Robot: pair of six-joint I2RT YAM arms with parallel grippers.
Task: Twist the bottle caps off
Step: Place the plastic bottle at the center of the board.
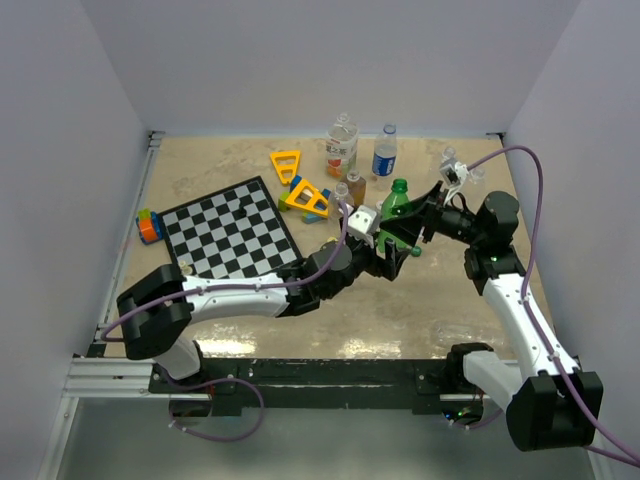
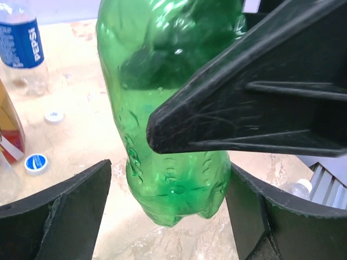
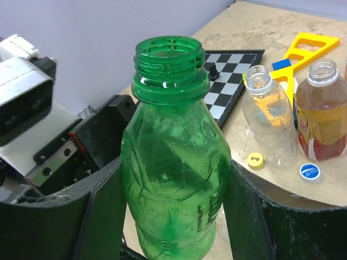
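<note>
Right of centre in the overhead view, the green bottle (image 1: 399,198) stands between both arms. Its neck is bare in the right wrist view, with the threads showing and no cap on it, so the unscrewing of this one looks done. A green cap shows just right of the bottle's base in the overhead view. The right gripper (image 3: 174,179) pinches the bottle's belly, a finger pressed to each side. The left gripper (image 2: 169,168) is spread around the bottle's base, with a strip of tabletop (image 2: 87,97) showing between one finger and the plastic.

The next move, I judge, is to close the left gripper on this bottle's base, then let go with the right, and later go for one that is still capped. The blue-labelled bottle (image 1: 385,152) at upper middle overhead may be one, though its top is too small to be sure.

Only the right wrist view shows the open neck. At its right are a clear bottle (image 3: 265,119) and an orange-labelled bottle (image 3: 325,122), both uncapped, with a yellow cap (image 3: 255,159) and a blue cap (image 3: 309,171) lying just beside them. Only the left wrist view shows a white cap (image 2: 53,116), at its left.
</note>
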